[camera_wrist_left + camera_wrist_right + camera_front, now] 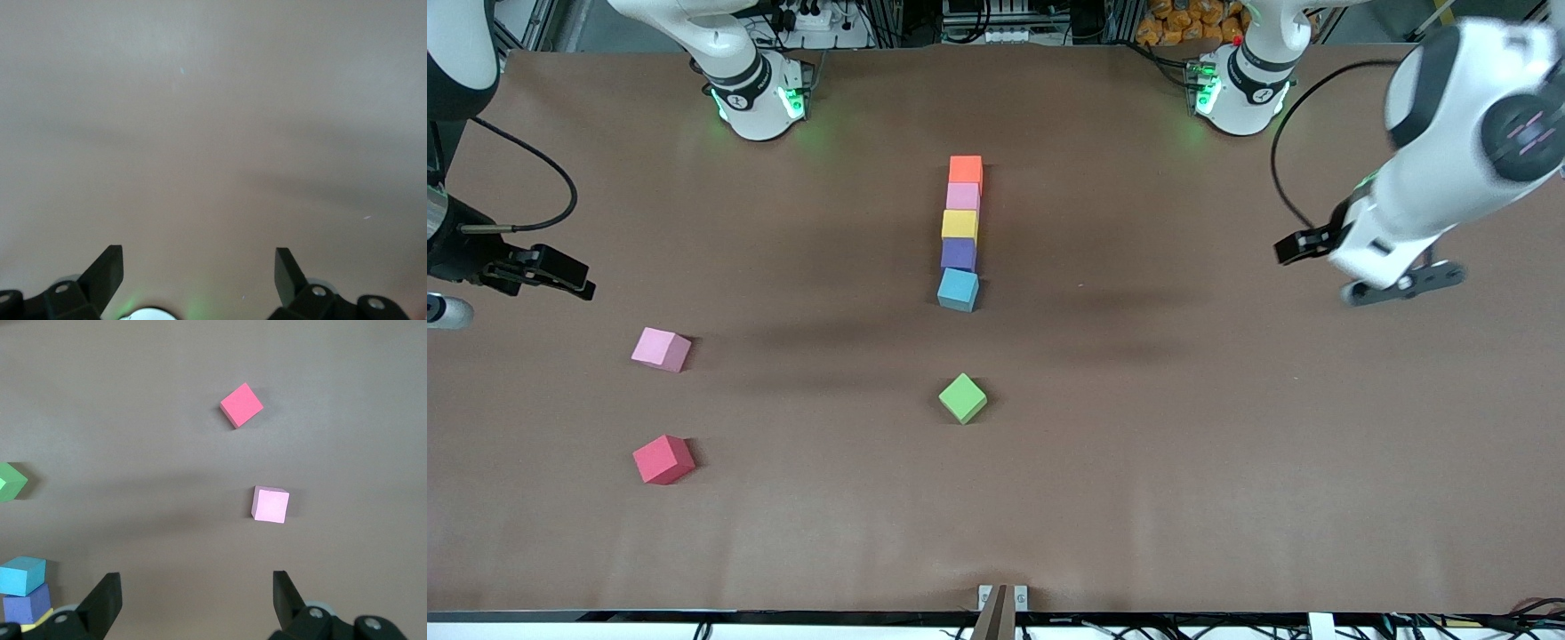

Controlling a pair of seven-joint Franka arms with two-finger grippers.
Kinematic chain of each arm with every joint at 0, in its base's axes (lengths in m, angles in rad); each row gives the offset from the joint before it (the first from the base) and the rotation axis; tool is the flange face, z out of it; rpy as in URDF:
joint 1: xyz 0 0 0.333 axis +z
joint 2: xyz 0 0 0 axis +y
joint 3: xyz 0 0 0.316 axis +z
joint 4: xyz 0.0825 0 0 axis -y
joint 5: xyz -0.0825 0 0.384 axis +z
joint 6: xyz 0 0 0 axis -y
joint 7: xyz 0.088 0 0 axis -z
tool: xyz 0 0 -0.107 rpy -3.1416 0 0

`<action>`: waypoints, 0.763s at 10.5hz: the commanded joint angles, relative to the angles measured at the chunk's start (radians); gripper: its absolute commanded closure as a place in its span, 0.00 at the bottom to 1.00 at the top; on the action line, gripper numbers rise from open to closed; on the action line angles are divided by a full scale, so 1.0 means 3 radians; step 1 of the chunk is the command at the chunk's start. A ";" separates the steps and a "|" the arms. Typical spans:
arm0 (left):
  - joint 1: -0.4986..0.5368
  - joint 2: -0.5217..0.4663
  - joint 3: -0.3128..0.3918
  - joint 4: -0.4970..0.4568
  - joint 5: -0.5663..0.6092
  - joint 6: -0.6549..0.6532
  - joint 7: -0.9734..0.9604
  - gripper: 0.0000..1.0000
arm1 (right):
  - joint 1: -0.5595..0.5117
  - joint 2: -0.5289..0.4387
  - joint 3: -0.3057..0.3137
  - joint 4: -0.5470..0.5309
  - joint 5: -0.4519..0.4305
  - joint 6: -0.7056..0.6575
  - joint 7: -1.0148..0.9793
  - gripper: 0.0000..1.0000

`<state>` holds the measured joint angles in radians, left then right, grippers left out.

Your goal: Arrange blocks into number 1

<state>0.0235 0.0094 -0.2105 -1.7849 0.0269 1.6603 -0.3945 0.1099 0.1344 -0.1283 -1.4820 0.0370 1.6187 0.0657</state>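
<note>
Five blocks stand in one straight touching column at mid-table: orange (965,169) farthest from the front camera, then pink (962,196), yellow (959,225), purple (958,254) and light blue (958,290) nearest. The light blue (22,576) and purple (25,605) blocks also show at the edge of the right wrist view. A second pink cube (661,348) (271,504) lies alone toward the right arm's end. My left gripper (1405,286) (199,257) hangs open over bare table at the left arm's end. My right gripper (543,269) (197,581) is open and holds nothing, at the right arm's end.
A green cube (962,397) (10,481) sits nearer the front camera than the column, turned like a diamond. A red cube (663,459) (241,405) lies nearer the camera than the loose pink one. Brown paper (1227,444) covers the table.
</note>
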 commanded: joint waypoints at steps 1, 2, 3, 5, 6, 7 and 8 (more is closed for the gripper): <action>-0.0032 -0.0011 0.0103 0.0400 -0.0126 -0.0002 0.0068 0.00 | 0.0032 -0.0064 -0.0022 0.0016 -0.0041 -0.0108 0.0042 0.00; -0.0027 0.0025 0.0103 0.0569 -0.0121 0.0008 0.0072 0.00 | 0.0022 -0.0070 -0.0022 0.0006 -0.0041 -0.0119 0.0037 0.00; -0.0027 0.0030 0.0103 0.0652 -0.0136 0.0008 0.0078 0.00 | -0.0003 -0.0070 -0.0017 -0.0010 -0.0041 -0.0119 0.0037 0.00; -0.0037 0.0000 0.0098 0.0739 -0.0100 -0.0032 0.0554 0.00 | -0.0014 -0.0049 -0.0017 0.0001 -0.0036 -0.0124 0.0037 0.00; -0.0038 -0.0011 0.0098 0.0861 -0.0085 -0.0139 0.0811 0.00 | -0.0009 -0.0039 -0.0017 0.0006 -0.0041 -0.0124 0.0042 0.00; -0.0038 -0.0006 0.0098 0.0948 -0.0090 -0.0256 0.0900 0.00 | 0.0002 -0.0039 -0.0017 0.0011 -0.0041 -0.0119 0.0047 0.00; -0.0038 -0.0006 0.0098 0.0984 -0.0090 -0.0283 0.0911 0.00 | 0.0002 -0.0034 -0.0017 0.0011 -0.0041 -0.0119 0.0047 0.00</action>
<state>0.0201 -0.0040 -0.1885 -1.5394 0.0113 1.6172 -0.1602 0.1083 0.1322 -0.1355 -1.4775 0.0370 1.5910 0.0665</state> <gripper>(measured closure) 0.000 0.000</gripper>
